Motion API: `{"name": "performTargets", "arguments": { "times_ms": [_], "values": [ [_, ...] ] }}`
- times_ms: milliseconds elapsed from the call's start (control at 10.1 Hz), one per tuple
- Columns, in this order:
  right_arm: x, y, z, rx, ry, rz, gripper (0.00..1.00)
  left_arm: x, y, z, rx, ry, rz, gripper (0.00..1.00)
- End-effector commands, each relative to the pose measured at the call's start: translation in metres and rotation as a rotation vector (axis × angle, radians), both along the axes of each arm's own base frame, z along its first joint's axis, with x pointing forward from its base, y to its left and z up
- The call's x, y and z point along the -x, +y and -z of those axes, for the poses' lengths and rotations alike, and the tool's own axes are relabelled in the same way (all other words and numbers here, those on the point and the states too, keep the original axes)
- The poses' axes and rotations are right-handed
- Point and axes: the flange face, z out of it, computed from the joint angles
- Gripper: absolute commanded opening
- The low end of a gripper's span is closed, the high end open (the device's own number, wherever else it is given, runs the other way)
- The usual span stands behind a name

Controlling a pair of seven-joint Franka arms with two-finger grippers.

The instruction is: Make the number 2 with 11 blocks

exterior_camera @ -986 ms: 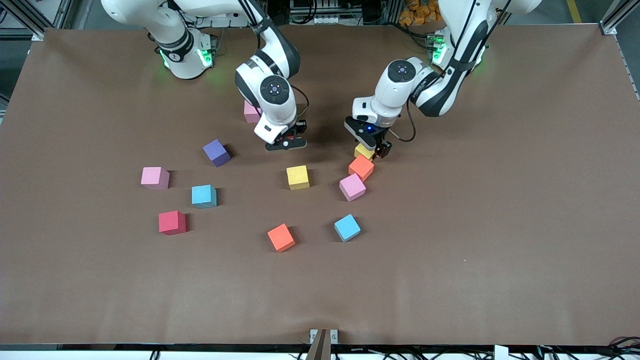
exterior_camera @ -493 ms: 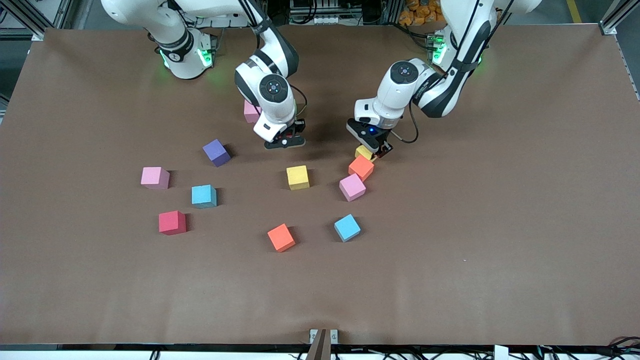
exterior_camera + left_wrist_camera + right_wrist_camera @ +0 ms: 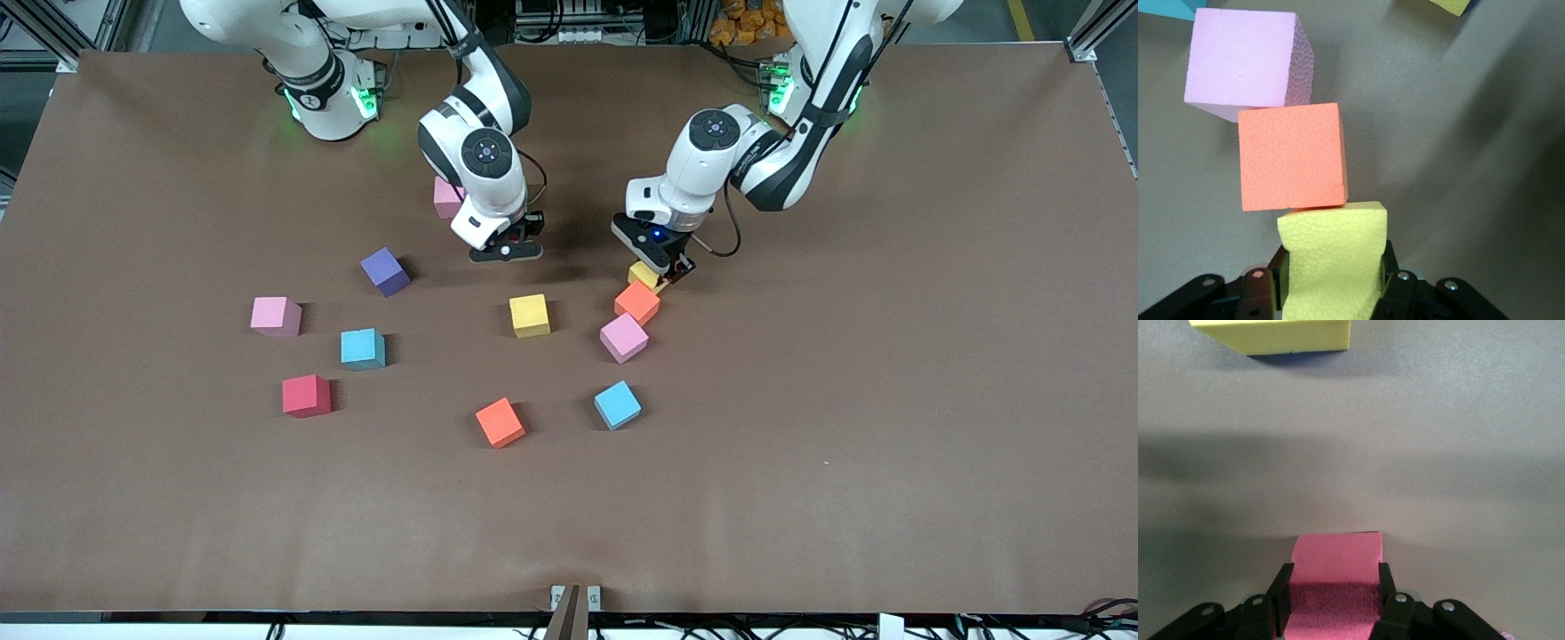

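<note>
My left gripper (image 3: 659, 263) is low over the table and shut on a yellow block (image 3: 1333, 247), whose foam is squeezed between the fingers. This block touches an orange block (image 3: 637, 303), and a pink block (image 3: 624, 338) comes after that in a slanted line. My right gripper (image 3: 508, 251) hangs just above the table, shut on a deep pink block (image 3: 1336, 577) that the front view hides. A second yellow block (image 3: 530, 315) lies nearer the camera than that gripper. No number 2 figure is in view.
Loose blocks lie on the brown table: purple (image 3: 385, 271), pink (image 3: 276, 316), light blue (image 3: 363, 348) and red (image 3: 306, 396) toward the right arm's end. Orange (image 3: 500, 422) and blue (image 3: 617, 404) lie nearer the camera. One pink block (image 3: 447, 197) sits beside the right arm.
The left gripper has closed on the yellow block. The orange and pink blocks next to it have shifted slightly. The right arm has barely moved.
</note>
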Motion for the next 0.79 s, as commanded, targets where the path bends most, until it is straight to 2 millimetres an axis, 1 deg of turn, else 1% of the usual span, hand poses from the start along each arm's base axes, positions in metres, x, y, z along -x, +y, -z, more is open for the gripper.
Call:
{"name": "performTargets", "arguments": {
  "times_ms": [0,99,197,296,394,493,690],
  "values": [
    [0.013,-0.003,-0.008,-0.009,-0.007,0.01,0.0,-0.006,-0.012,-0.019,-0.045,0.01,0.024,0.05],
    [0.015,-0.001,-0.008,-0.009,-0.007,0.008,0.0,-0.011,-0.023,-0.028,-0.081,0.033,0.028,0.05],
    [0.016,-0.001,-0.009,-0.009,-0.007,0.006,0.0,-0.01,-0.034,-0.036,-0.111,0.059,0.04,0.05],
    [0.018,-0.003,-0.009,-0.007,-0.005,0.007,0.0,-0.016,-0.041,-0.046,-0.131,0.07,0.04,0.05],
    [0.018,-0.003,-0.011,-0.009,-0.006,0.007,0.0,-0.022,-0.046,-0.054,-0.138,0.074,0.035,0.04],
    [0.018,-0.003,-0.011,-0.008,-0.005,0.007,0.0,-0.021,-0.052,-0.059,-0.134,0.076,0.038,0.04],
    [0.018,-0.003,-0.011,-0.009,-0.006,0.008,0.0,-0.024,-0.056,-0.066,-0.122,0.068,0.037,0.04]
  ]
}}
